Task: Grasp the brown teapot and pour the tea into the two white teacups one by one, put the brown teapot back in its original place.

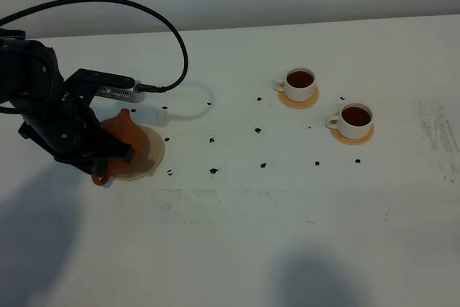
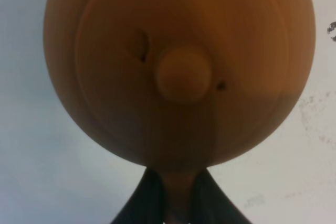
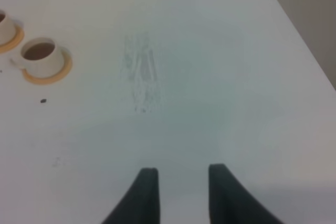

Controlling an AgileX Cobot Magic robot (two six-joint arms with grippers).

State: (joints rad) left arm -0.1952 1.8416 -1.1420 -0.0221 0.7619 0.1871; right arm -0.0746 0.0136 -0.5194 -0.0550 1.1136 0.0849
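Observation:
The brown teapot is over the pale beige coaster at the table's left; I cannot tell whether it rests on it. My left gripper is shut on the teapot's handle. In the left wrist view the teapot fills the frame, lid knob up, with my left gripper clamped on the handle. The two white teacups stand on small orange coasters at the right, both holding dark tea. My right gripper is open and empty over bare table, with both cups off to one side.
Small dark specks are scattered on the white table between the teapot and the cups. A black cable loops from the left arm over the table's back. Faint scuff marks lie near the right edge.

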